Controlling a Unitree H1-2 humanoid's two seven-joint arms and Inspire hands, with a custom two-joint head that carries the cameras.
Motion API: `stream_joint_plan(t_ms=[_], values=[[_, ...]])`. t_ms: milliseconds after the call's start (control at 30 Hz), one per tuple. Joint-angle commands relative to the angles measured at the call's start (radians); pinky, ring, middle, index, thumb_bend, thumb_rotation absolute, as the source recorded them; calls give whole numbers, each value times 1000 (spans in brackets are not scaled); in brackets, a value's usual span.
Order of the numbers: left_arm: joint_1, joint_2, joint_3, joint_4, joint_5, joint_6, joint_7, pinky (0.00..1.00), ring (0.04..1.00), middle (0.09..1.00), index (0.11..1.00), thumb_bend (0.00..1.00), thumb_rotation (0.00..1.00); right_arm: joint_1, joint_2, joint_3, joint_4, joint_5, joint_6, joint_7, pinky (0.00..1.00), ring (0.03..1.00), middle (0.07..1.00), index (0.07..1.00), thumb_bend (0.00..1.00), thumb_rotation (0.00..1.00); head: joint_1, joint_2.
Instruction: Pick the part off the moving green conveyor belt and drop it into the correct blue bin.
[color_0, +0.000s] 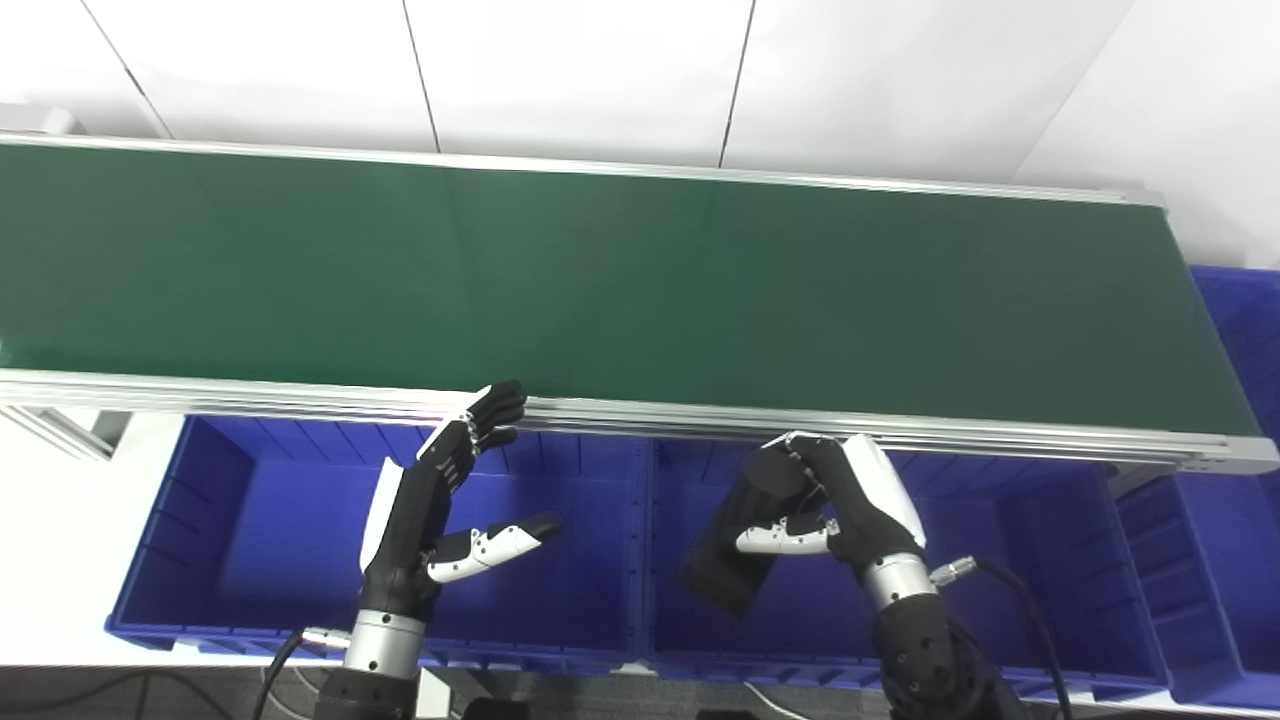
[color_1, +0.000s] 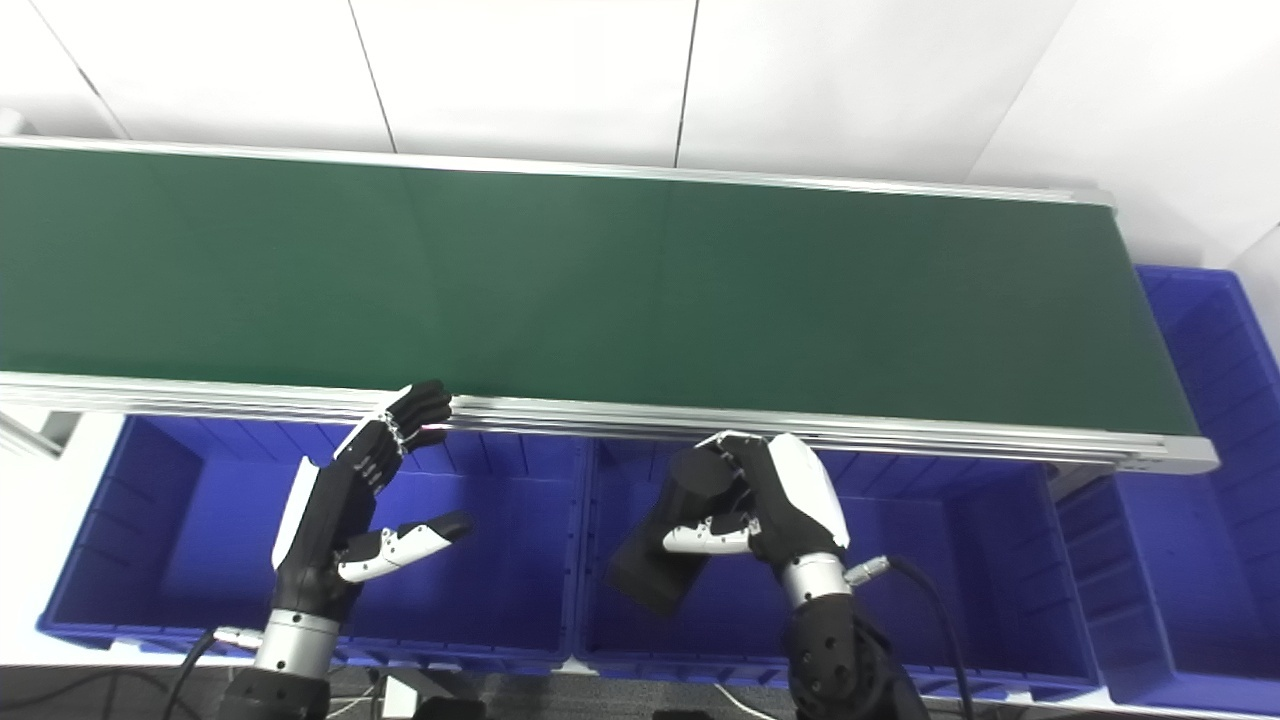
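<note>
Presently my right hand (color_0: 835, 500) is clamped around a black cylindrical part (color_0: 745, 535), tilted, held above the middle blue bin (color_0: 1010, 560), below the green conveyor belt (color_0: 620, 280). My left hand (color_0: 440, 500) hangs spread and holds nothing over the left blue bin (color_0: 250, 530).

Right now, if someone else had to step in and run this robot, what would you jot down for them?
Left hand: open, holding nothing, over the left blue bin.
Right hand: fingers shut on a black part, held tilted over the middle blue bin.
Green belt: no part on the stretch in view.
Done: part picked off the belt.
Left: let go so it falls into the bin below, if that is the correct one; the pictures do not show which is.
</note>
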Motion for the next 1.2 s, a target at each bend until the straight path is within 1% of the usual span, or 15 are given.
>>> stream_joint_plan(t_ms=[0,33,67,100,200,233,300,467,533,633,733,800,900,1000,1167], values=[[-10,-3,8,-4,0,-33,-21,771,825,838,834,808,392,-8,-10,9,-38,-12,2,8,584,719,831,822,683,196,0,-5],[-9,-3,10,-1,0,-34,-24,775,823,833,833,806,385,-6,-11,11,-43,-15,0,9,664,814,899,882,762,265,0,-5],[-8,-2,12,2,1,-34,-27,776,823,832,832,805,383,-1,-16,16,-50,-15,-12,9,691,846,922,902,789,288,1,-6],[-8,-2,14,3,3,-34,-30,777,822,831,833,808,388,2,-19,19,-56,-16,-20,9,769,914,962,940,828,336,1,-6],[-4,-2,19,4,5,-34,-38,778,822,830,834,809,391,23,-21,20,-80,-5,-41,-3,817,954,986,962,852,365,2,-8],[-3,-1,19,4,4,-35,-40,781,825,832,835,808,392,39,-18,17,-96,5,-56,-15,842,982,995,985,894,378,2,-8],[-1,1,21,6,2,-35,-44,784,827,833,835,807,389,62,-12,10,-115,22,-80,-37,851,996,999,996,920,384,2,-8],[2,3,26,7,0,-35,-50,785,830,835,835,806,384,120,26,-12,-146,49,-135,-120,828,1000,1000,1000,969,432,10,-14],[4,3,28,7,-3,-35,-54,784,830,835,835,805,382,140,46,-31,-146,111,-197,-149,825,1000,1000,1000,967,427,13,-15],[5,5,32,7,-3,-34,-63,785,832,838,836,806,387,159,64,-52,-139,211,-291,-166,859,998,1000,1000,942,372,16,-17],[7,4,36,9,-3,-34,-71,788,837,844,837,808,392,173,50,-55,-132,293,-362,-143,833,954,994,1000,942,451,21,-22],[9,5,38,9,0,-34,-76,788,838,847,840,807,395,180,41,-56,-126,377,-400,-113,835,942,984,1000,939,435,27,-28],[10,3,40,7,-4,-34,-85,784,836,848,842,810,399,185,32,-57,-117,455,-423,-80,848,935,970,1000,940,401,37,-35],[10,2,38,9,-19,-34,-99,789,844,854,840,807,378,189,16,-55,-111,502,-434,-48,810,887,917,978,959,361,47,-41],[1,3,41,10,-5,-34,-114,781,841,857,849,806,380,197,8,-56,-109,523,-446,-25,791,869,895,961,954,331,47,-56]])
